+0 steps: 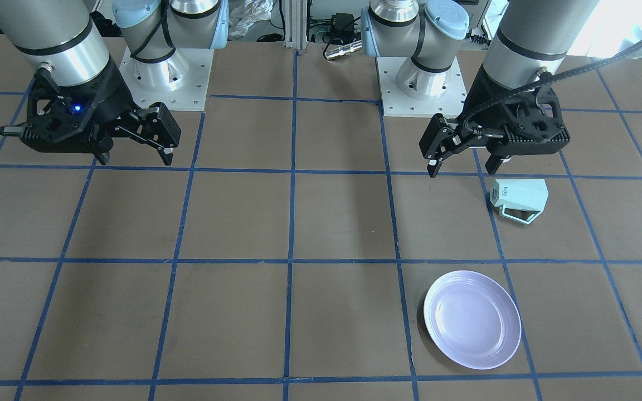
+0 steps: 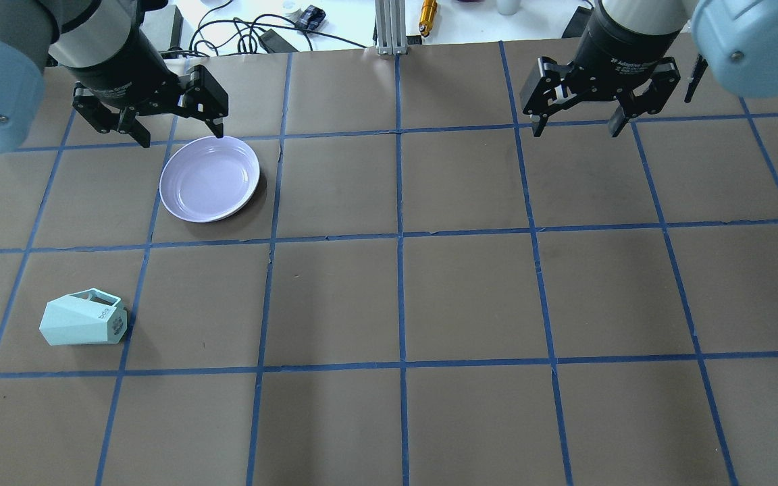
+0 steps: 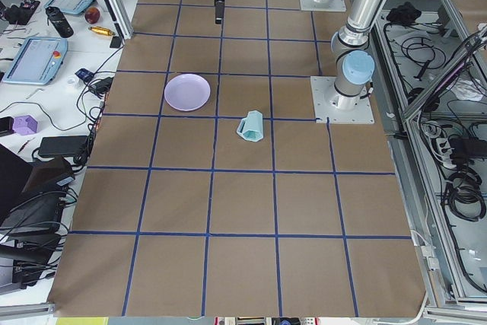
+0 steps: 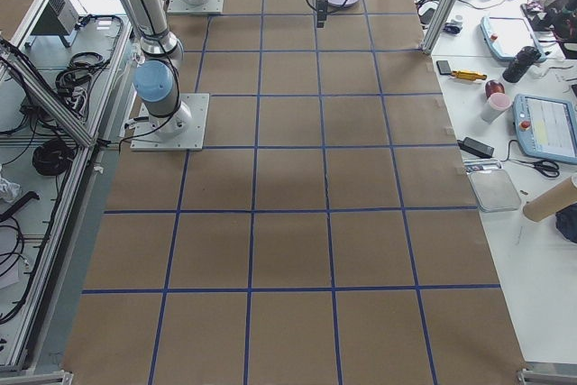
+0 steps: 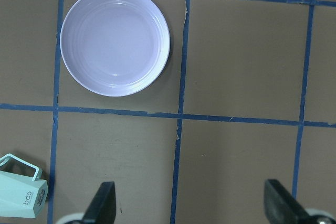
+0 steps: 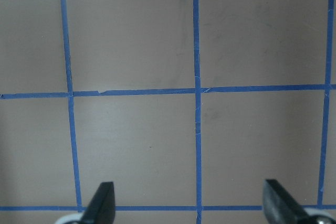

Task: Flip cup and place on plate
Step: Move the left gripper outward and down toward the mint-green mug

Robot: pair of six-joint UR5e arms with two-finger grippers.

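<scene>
The cup (image 2: 84, 318) is pale mint green and lies on its side on the table, handle toward the far side and lettered base toward the table's middle. It also shows in the front view (image 1: 519, 197), the left side view (image 3: 250, 125) and the left wrist view (image 5: 21, 195). The lavender plate (image 2: 210, 179) stands empty beyond it, also in the front view (image 1: 472, 319) and the left wrist view (image 5: 114, 40). My left gripper (image 2: 179, 135) is open and empty, raised above the table. My right gripper (image 2: 576, 130) is open and empty, raised over bare table.
The table is brown board with a grid of blue tape lines (image 2: 399, 236). The two arm bases (image 1: 165, 72) stand on metal plates at the robot's edge. Cables and small tools (image 2: 274, 37) lie beyond the far edge.
</scene>
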